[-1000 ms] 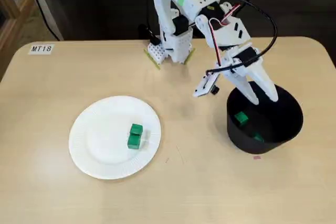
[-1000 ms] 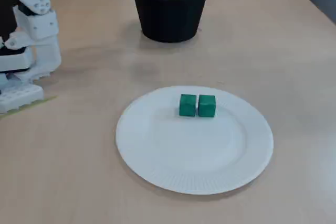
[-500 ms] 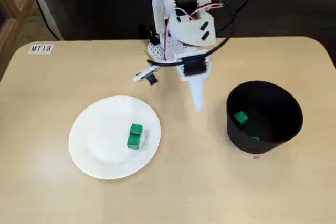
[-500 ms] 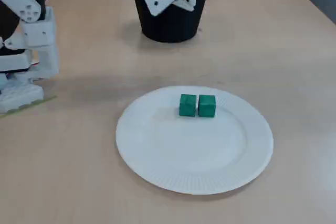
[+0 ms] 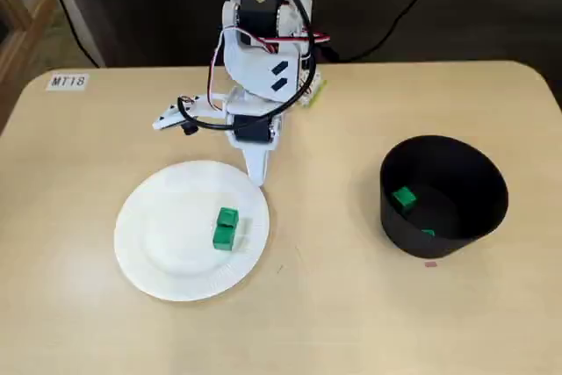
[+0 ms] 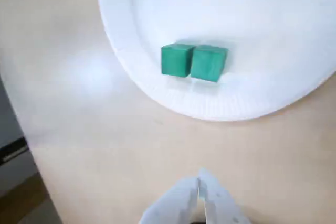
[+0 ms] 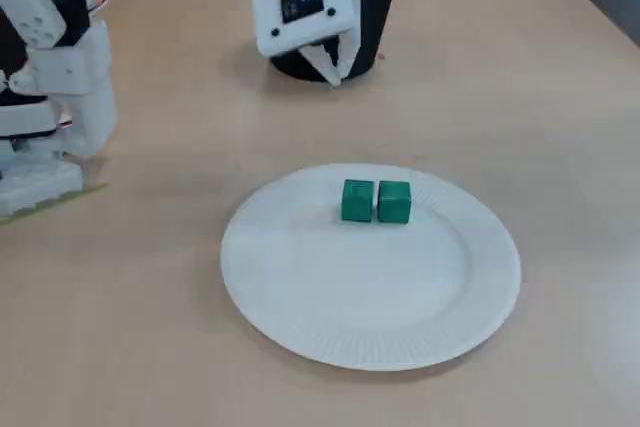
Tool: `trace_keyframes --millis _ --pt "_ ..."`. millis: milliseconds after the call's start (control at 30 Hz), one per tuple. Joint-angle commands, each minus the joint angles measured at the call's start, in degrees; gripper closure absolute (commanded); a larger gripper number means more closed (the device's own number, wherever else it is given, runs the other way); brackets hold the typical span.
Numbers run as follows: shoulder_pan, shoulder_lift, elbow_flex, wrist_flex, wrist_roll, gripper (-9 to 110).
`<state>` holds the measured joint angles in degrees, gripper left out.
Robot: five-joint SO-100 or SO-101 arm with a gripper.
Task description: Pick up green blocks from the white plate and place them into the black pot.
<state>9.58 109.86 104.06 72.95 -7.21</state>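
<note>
Gripper above tan table; room dim, indistinct.

The arm reaches forward from its base by a table edge, gripper pointing down, its jaws pressed together.

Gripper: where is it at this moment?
In a fixed view the gripper, shut and empty, hangs by the upper-right edge of the white plate, above-right of the two green blocks and well left of the black pot.
</note>
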Motion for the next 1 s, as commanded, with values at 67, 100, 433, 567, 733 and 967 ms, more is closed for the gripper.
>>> trace_keyframes --millis 67,100,433,567,733,967 --pt "1.85 -5.71 -6.77 6.86 -5.98 104" --pt "2.11 -6.68 -6.77 7.38 -5.98 104" --pt "4.04 -13.10 -7.73 10.28 15.03 104" --pt "3.87 -18.19 -12.22 11.51 30.15 104" --pt "5.36 -27.69 -23.91 16.17 36.21 104" --pt "7.21 -25.14 -25.22 15.73 49.31 104"
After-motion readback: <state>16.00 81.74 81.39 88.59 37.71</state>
